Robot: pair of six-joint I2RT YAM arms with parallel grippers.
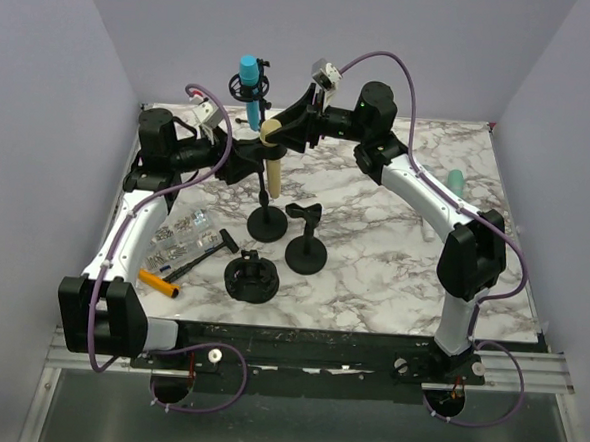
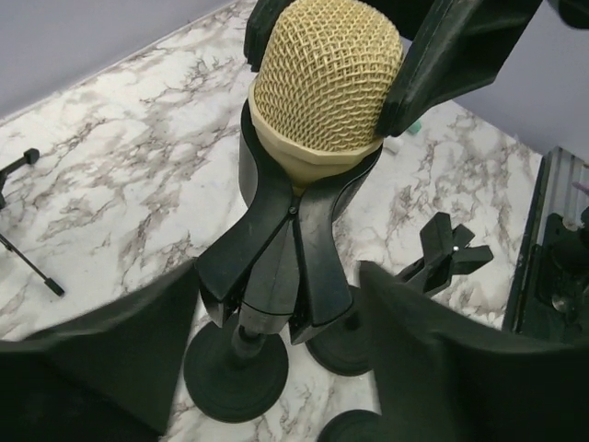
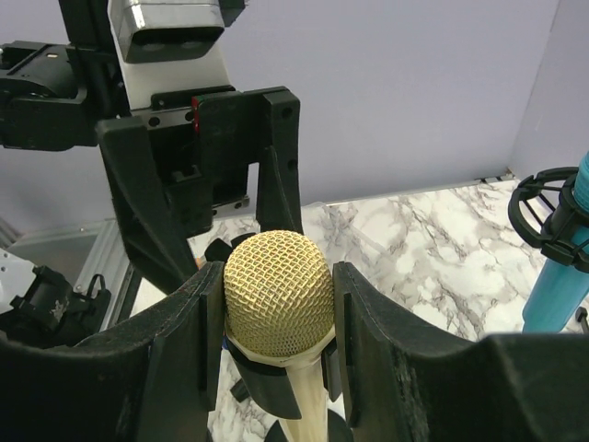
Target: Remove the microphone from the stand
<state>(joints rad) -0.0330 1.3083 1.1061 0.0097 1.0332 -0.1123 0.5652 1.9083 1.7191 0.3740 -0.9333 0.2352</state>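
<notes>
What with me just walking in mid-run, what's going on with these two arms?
Both arms reach to the beige microphone, which sits in the clip of its stand. The right hand is closed on the mesh head from both sides. The left hand is open, its fingers either side of the clip, not gripping. The microphone is not out yet.

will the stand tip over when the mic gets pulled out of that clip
It probably wants to tip: the stand is a thin pole on a small round base, with the microphone high up. The clip wraps the body closely, so a pull likely drags the stand along unless it is braced.
</notes>
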